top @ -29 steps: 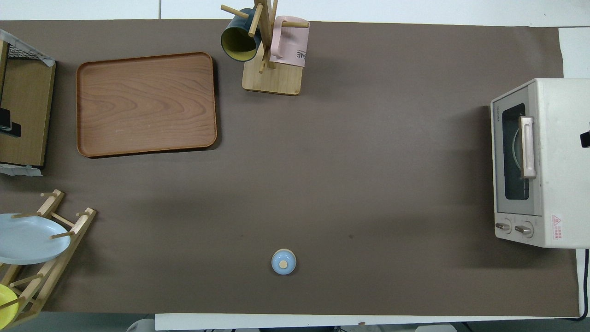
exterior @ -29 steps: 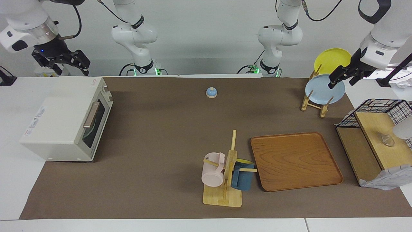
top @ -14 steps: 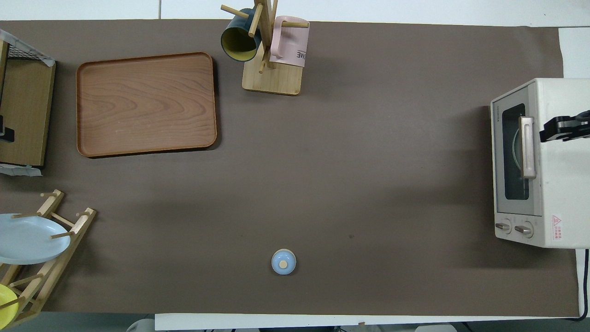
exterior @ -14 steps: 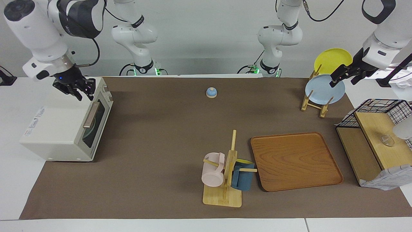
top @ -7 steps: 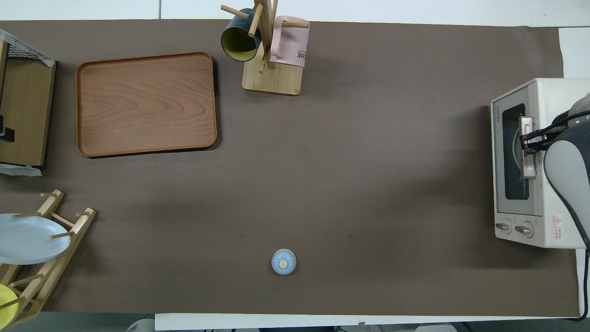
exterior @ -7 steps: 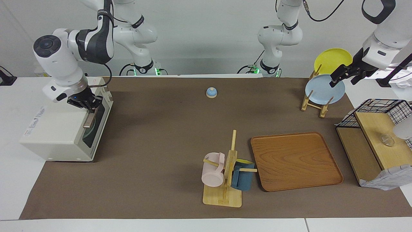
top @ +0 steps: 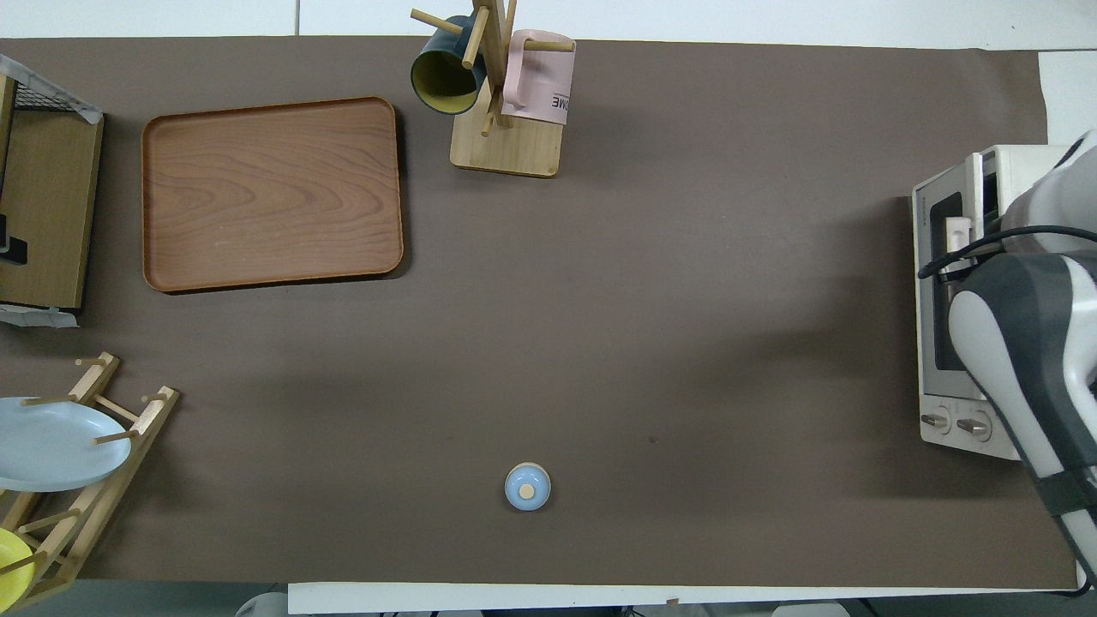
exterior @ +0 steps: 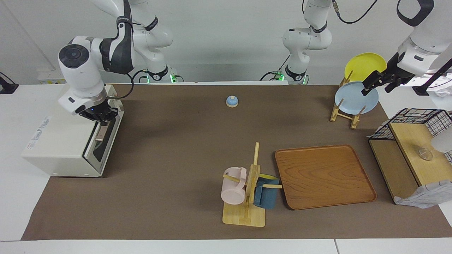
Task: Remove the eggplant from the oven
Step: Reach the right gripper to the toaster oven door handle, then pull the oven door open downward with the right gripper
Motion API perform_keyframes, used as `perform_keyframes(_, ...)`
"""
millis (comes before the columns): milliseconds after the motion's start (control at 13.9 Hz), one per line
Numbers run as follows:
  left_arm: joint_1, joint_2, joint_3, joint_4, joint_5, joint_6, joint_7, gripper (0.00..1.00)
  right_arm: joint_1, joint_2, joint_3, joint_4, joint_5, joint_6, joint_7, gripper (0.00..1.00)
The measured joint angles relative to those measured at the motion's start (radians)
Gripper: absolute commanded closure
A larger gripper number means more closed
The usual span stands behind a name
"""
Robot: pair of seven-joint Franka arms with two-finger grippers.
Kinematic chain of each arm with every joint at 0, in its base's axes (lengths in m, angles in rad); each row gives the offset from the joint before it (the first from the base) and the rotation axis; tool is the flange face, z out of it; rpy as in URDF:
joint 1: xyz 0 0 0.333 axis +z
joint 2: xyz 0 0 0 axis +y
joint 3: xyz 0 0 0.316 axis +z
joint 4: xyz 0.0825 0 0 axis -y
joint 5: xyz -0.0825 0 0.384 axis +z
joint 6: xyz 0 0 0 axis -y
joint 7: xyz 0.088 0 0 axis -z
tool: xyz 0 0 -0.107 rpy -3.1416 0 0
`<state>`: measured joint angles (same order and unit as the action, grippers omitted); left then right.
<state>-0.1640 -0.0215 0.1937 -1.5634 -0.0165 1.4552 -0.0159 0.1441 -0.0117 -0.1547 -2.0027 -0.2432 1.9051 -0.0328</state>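
The right claw pinches the handle of the oven, its door tipped slightly ajar. The eggplant isn't visible. The left claw waits over the plate rack, fingers spread.

Oven front: bare brown counter at centre-left of the facing view.
Oven mouth: door ajar; right tool at its handle.
Obstacles: mug rack lower centre; bell upper centre.
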Motion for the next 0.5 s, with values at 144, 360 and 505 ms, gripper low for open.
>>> perform_keyframes(144, 0.0, 0.0, 0.0, 0.0, 0.0, 0.0, 0.0, 0.0, 0.058, 0.045, 0.006, -0.026, 0.049, 0.081, 0.064, 1.0)
perform_keyframes(360, 0.0, 0.0, 0.0, 0.0, 0.0, 0.0, 0.0, 0.0, 0.082, 0.171, 0.017, -0.039, 0.126, 0.22, 0.086, 1.0)
perform_keyframes(505, 0.0, 0.0, 0.0, 0.0, 0.0, 0.0, 0.0, 0.0, 0.086, 0.238, 0.021, -0.04, 0.142, 0.268, 0.091, 1.0)
